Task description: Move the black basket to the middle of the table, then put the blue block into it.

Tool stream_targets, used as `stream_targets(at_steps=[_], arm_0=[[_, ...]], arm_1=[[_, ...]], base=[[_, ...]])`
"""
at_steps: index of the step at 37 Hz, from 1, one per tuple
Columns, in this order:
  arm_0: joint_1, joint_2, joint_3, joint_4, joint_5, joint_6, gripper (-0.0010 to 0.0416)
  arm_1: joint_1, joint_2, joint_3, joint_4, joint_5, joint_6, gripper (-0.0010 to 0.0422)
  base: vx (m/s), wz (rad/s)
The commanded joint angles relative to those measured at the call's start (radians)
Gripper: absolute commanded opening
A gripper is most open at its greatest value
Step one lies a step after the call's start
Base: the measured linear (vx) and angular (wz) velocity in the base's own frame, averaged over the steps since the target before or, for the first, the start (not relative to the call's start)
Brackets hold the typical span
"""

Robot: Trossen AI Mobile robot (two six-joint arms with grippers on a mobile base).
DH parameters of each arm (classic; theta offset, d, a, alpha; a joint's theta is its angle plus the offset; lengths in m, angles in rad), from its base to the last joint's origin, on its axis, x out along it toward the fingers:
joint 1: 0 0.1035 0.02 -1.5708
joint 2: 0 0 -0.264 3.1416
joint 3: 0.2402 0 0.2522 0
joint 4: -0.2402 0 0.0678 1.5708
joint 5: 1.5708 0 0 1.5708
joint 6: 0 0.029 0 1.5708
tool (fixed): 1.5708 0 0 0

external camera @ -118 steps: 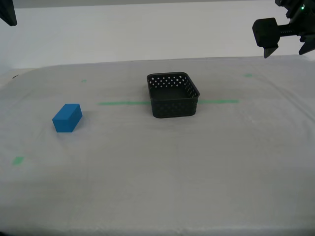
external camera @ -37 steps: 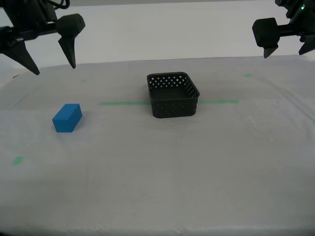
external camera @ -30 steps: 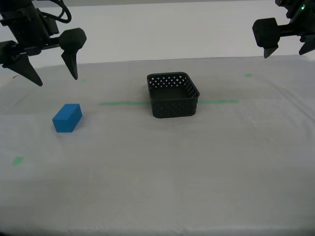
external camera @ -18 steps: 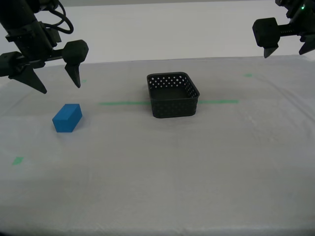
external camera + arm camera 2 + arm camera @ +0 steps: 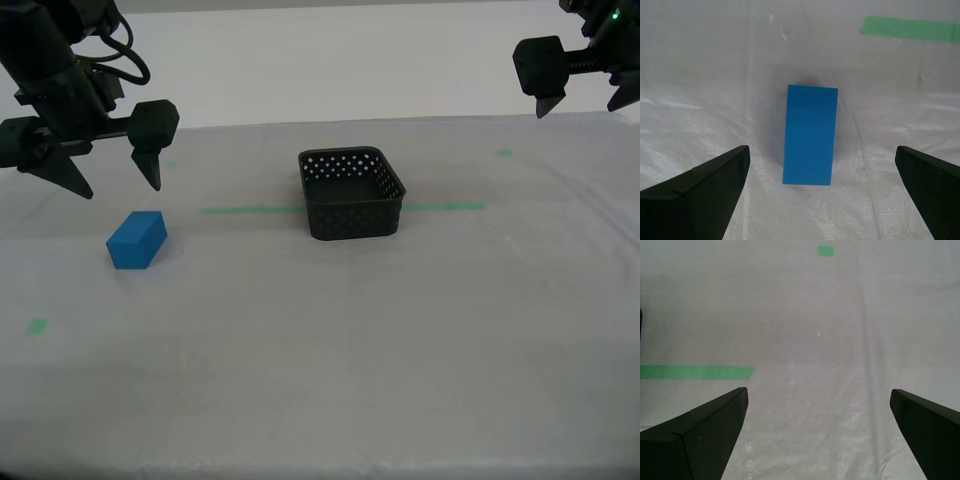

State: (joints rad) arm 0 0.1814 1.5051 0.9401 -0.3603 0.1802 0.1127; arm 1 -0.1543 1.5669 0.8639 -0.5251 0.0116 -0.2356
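Lowered since the earlier frames, my second gripper (image 5: 105, 182) hangs wide open and empty above the blue block (image 5: 137, 240) near the table's (image 5: 330, 350) left edge; the black basket (image 5: 351, 192) sits mid-table on the green tape line (image 5: 250, 210). Second wrist view: the blue block (image 5: 810, 134) lies between the spread fingertips (image 5: 705, 185), untouched. First wrist view: my first gripper (image 5: 817, 430) is wide open, empty, over bare cloth (image 5: 805, 330).

Basket (image 5: 352, 193) sits on desk (image 5: 330, 340), astride the tape line (image 5: 245, 210). Block (image 5: 137, 240) lies on desk well to the exterior view's left of basket, slightly nearer the camera. My second tool (image 5: 107, 188) hangs above and just behind block, clear of it. My first tool (image 5: 584, 103) hangs high, well to the exterior view's right of basket, farther back.
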Motion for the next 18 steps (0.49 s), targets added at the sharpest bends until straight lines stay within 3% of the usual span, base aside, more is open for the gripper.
stream_targets(at_steps=[1, 9, 18], arm_0=[[0.001, 0.000, -0.001, 0.001, 0.000, -0.001, 0.0398], [0.001, 0.000, -0.001, 0.000, 0.000, -0.001, 0.0398], [0.001, 0.000, -0.001, 0.001, 0.000, -0.001, 0.0398]], arm_1=[[0.000, 0.000, 0.000, 0.002, -0.017, 0.002, 0.0401], [0.000, 0.038, 0.001, 0.008, -0.026, 0.016, 0.0401], [0.000, 0.168, 0.001, 0.083, 0.018, 0.025, 0.0401]], base=[[0.000, 0.000], [0.000, 0.000], [0.000, 0.000]])
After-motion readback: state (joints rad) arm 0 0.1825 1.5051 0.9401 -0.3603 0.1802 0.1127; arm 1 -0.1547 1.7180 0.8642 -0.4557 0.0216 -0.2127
